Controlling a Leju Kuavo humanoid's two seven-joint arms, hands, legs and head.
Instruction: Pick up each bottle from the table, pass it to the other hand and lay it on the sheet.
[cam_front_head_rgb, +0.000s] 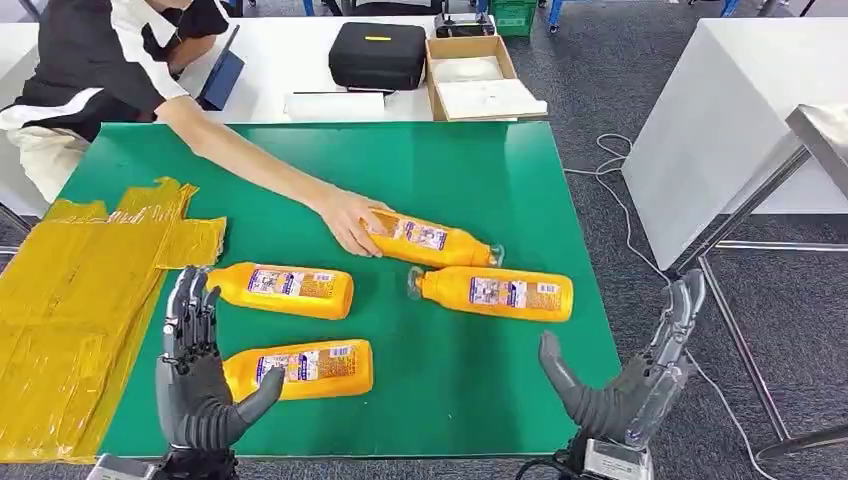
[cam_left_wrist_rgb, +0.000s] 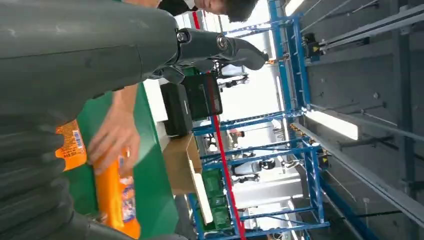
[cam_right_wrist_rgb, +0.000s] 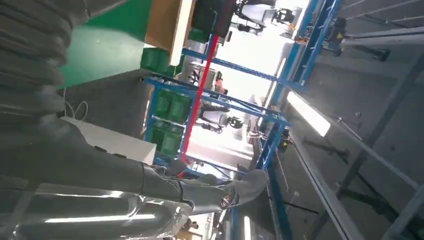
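Fingers (cam_front_head_rgb: 190, 310) of left hand (cam_front_head_rgb: 195, 385) and right hand (cam_front_head_rgb: 630, 385): spread apart, empty. Four orange bottles (cam_front_head_rgb: 290, 290) on green worktop (cam_front_head_rgb: 480, 170); person's hand (cam_front_head_rgb: 350, 220) touching one; yellow sheet (cam_front_head_rgb: 70, 300) alongside.

Black zipped case (cam_front_head_rgb: 378, 54) beside open cardboard box (cam_front_head_rgb: 480, 75) on white table (cam_front_head_rgb: 280, 80), person's arm (cam_front_head_rgb: 260, 170) reaching across.

1. A green worktop (cam_front_head_rgb: 480, 160) stands on grey carpet floor (cam_front_head_rgb: 590, 80).
2. Beyond its far edge, a white table (cam_front_head_rgb: 300, 70) carries a black case (cam_front_head_rgb: 378, 54) and an open cardboard box (cam_front_head_rgb: 480, 75).
3. Blue racking (cam_left_wrist_rgb: 300, 125) (with green crates) rises under strip lights (cam_left_wrist_rgb: 332, 124).
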